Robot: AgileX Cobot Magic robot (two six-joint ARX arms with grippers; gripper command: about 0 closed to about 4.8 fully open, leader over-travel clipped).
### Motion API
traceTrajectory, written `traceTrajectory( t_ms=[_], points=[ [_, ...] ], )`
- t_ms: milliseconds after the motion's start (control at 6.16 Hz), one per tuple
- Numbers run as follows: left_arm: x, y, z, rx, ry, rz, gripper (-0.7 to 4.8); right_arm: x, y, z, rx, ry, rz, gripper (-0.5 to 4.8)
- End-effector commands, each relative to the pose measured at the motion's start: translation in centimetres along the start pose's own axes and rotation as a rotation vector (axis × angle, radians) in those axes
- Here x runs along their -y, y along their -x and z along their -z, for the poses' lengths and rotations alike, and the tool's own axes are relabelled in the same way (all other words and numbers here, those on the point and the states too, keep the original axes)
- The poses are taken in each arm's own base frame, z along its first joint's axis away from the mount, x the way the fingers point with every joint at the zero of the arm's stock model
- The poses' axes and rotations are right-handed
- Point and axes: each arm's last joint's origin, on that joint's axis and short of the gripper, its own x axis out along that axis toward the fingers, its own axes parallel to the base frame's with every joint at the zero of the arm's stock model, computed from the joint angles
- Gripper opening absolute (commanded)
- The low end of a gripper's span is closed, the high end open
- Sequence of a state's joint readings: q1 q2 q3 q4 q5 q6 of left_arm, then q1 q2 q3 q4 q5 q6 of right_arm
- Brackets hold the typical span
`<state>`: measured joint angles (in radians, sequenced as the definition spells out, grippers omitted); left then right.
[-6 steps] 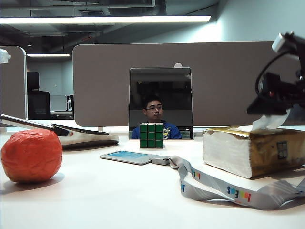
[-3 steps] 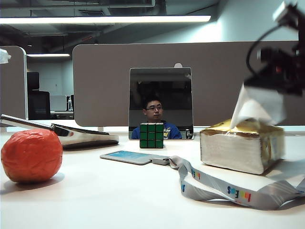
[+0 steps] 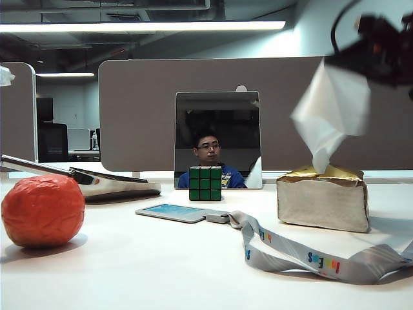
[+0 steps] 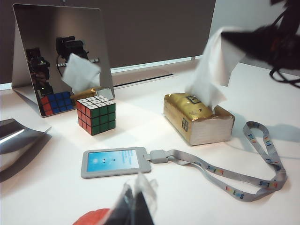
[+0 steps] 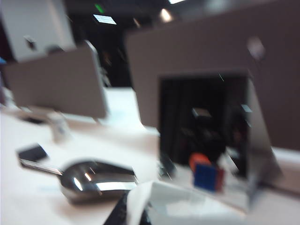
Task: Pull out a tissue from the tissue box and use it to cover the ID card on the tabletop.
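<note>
Exterior view: the right gripper point(image 3: 361, 58), clamped on the tissue point(image 3: 330, 110), hangs above the tissue box point(image 3: 321, 197) near the tabletop's point(image 3: 161, 271) right edge; the ID card point(image 3: 171, 212) lies mid-table. Left wrist view: the left gripper point(image 4: 136, 204) hovers by the near edge, its opening unclear. Right wrist view: blurred tissue point(image 5: 187, 206)

A crinkled orange ball point(image 3: 42, 210) sits at the near left of the white table point(image 3: 161, 271). Behind it lies a shiny silver scoop-like object point(image 3: 97, 181). A green-faced puzzle cube point(image 3: 205, 183) stands near the middle, just before an upright mirror panel point(image 3: 218, 129), with grey office partitions point(image 3: 142, 110) beyond
</note>
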<state>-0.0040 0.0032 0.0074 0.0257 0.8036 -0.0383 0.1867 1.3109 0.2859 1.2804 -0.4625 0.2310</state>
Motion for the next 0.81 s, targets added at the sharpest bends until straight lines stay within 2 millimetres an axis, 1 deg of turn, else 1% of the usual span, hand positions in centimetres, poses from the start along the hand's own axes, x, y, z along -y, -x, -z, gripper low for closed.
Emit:
traceTrajectory(
  t_ms=[162, 325, 487, 649, 811],
  points=[
    [0.0, 0.0, -0.2, 0.011, -0.013, 0.002, -0.05, -6.1, -6.9, -2.3, -0.157, -0.049, -0.425, -0.07],
    [0.0, 0.0, -0.2, 0.012, -0.013, 0.002, -0.06, -7.9, -12.1, 1.0, -0.273, -0.099, -0.452, -0.07],
    [0.0, 0.0, -0.2, 0.012, -0.013, 0.002, -0.06, -7.1, -13.0, 7.5, -0.694, -0.227, -0.204, -0.07],
    [0.0, 0.0, -0.2, 0.012, -0.013, 0.002, -0.06, -7.0, -12.8, 7.8, -0.724, -0.221, -0.161, -0.07],
    [0.0, 0.0, -0.2, 0.012, -0.013, 0.002, -0.06, -6.9, -12.9, 7.7, -0.709, -0.207, -0.13, -0.07]
  ],
)
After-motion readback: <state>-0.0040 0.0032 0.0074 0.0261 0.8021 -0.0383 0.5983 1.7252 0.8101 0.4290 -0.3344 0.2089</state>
